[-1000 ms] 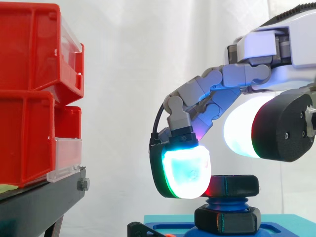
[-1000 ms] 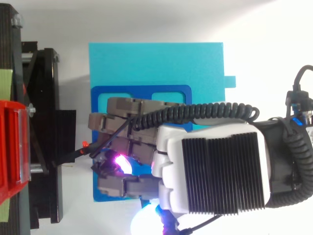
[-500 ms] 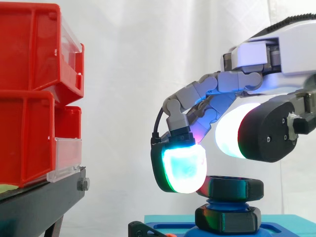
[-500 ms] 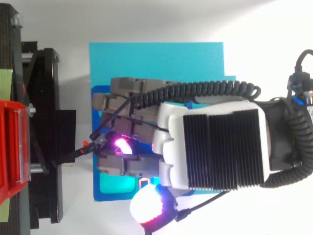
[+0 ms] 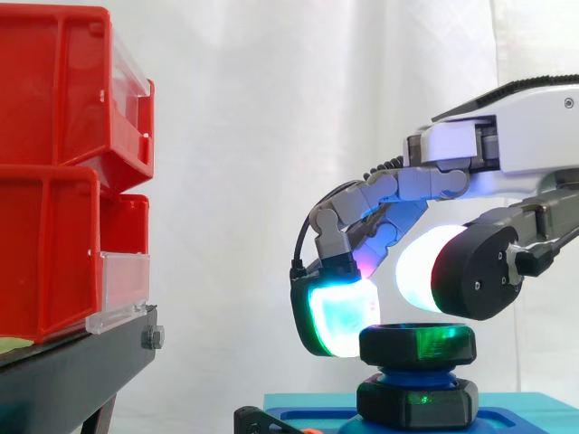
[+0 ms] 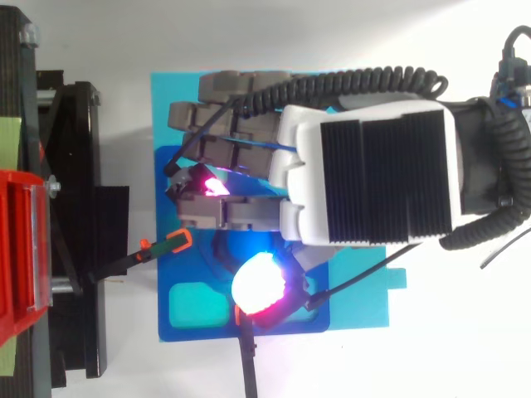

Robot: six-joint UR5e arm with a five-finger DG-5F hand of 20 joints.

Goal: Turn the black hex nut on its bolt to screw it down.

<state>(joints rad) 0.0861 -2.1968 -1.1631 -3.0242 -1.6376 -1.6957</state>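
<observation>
on blue bolt (image 5: 414, 372), black hex nut (image 5: 416, 344)

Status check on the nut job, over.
Hand at the nut, grip unclear. Nut sits high on blue bolt, gap to lower black hex below. Nothing seen in the way.

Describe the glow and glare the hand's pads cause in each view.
Side view: green glints sit on the upper nut and lower nut beside the cyan-green pad; the thumb pad burns out white. Top view: the thumb pad shows red, white at its centre; a magenta pad glows among the fingers.
</observation>
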